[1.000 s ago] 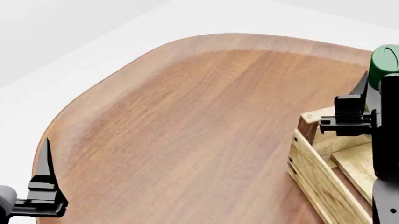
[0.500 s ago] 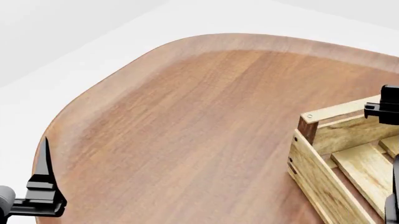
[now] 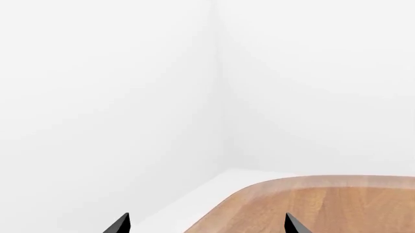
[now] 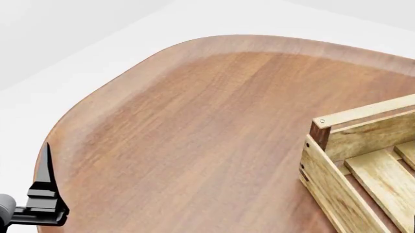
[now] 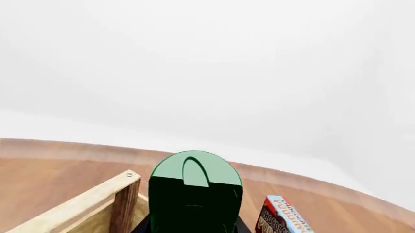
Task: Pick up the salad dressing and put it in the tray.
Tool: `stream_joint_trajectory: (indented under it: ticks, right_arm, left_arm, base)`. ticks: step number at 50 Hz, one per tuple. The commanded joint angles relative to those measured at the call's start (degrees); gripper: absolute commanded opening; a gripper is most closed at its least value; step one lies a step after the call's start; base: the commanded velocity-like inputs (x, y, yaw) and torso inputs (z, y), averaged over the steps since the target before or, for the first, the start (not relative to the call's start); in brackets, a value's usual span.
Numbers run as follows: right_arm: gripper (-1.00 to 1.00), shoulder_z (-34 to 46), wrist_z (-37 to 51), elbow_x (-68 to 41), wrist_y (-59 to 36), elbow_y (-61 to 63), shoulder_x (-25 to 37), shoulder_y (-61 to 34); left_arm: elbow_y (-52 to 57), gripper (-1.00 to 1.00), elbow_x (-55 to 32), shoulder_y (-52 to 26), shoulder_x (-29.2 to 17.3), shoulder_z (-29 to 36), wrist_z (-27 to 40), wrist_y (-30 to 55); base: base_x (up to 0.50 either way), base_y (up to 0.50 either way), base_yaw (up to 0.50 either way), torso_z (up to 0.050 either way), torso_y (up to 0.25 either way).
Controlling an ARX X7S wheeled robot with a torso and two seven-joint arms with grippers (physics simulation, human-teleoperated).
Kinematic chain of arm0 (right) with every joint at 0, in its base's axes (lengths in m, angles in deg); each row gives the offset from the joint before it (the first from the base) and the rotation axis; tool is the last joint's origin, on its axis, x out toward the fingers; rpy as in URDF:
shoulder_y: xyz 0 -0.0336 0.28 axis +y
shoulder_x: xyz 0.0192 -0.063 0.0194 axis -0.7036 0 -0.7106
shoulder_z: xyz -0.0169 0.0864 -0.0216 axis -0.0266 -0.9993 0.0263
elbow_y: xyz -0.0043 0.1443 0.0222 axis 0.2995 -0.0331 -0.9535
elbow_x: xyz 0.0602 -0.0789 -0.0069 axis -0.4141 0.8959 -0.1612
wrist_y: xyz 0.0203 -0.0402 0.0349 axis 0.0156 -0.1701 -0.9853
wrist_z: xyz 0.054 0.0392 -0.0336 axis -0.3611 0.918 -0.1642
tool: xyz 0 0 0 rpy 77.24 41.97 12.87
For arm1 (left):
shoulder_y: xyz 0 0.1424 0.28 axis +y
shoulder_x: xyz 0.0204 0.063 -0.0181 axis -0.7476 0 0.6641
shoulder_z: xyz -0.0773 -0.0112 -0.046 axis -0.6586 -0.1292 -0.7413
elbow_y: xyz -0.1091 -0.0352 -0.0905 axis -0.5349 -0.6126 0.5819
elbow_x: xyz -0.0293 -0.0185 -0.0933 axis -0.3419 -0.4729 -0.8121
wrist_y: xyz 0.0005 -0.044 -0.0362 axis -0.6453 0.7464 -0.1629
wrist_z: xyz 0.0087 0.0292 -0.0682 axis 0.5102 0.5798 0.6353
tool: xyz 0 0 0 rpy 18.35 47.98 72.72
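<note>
Left wrist view: two dark fingertips [image 3: 119,224] stand spread with nothing between them, idle over the wooden table [image 3: 337,204]. Head view: the left gripper [image 4: 44,194] is parked at the table's near edge, clear of the tray [image 4: 353,160], whose slatted floor lies free to receive. Right wrist view: the salad dressing [image 5: 195,191] is close before the camera beside a tray corner post [image 5: 125,204], apparently carried for placing; the jaws' state cannot be told. A pudding box [image 5: 280,217] stands near.

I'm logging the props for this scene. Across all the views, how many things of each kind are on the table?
Bottles: 1, the salad dressing, green-capped
Crates: 1, the wooden tray
Boxes: 1, a blue-and-red box
Total: 3, on one wooden table
</note>
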Motion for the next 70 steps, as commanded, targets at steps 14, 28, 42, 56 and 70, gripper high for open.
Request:
stream_joint_trajectory:
  ticks: [14, 28, 42, 56, 70]
  right_arm:
    - [-1.0, 0.3, 3.1, 1.7, 7.9, -13.4, -0.9, -1.4]
    - [-1.0, -0.8, 4.1, 1.1, 8.4, -13.4, -0.7, 2.2]
    - [-1.0, -2.2, 3.8, 0.9, 7.3, -13.4, -1.0, 4.5]
    - [-1.0, -3.6, 4.9, 1.0, 7.4, -13.4, -1.3, 6.7]
    - [-1.0, -4.5, 4.2, 1.1, 7.4, -13.4, -1.7, 7.6]
  left_arm:
    - [0.0, 1.0, 0.0, 0.1, -0.4, 0.5, 0.2, -0.3]
    - [0.3, 1.0, 0.0, 0.0, -0.5, 0.8, 0.4, -0.2]
    - [0.2, 1.0, 0.0, 0.0, -0.7, 1.1, 0.6, -0.5]
    - [0.3, 1.0, 0.0, 0.1, -0.9, 1.3, 0.7, -0.5]
    - [0.2, 1.0, 0.0, 0.0, -1.1, 1.5, 0.9, -0.6]
  base:
    - [0.0, 0.0, 0.0, 0.0, 0.001]
    - [0.0, 0.0, 0.0, 0.0, 0.0]
    - [0.0, 0.0, 0.0, 0.0, 0.001]
    - [0.0, 0.0, 0.0, 0.0, 0.001]
    - [0.0, 0.0, 0.0, 0.001, 0.001]
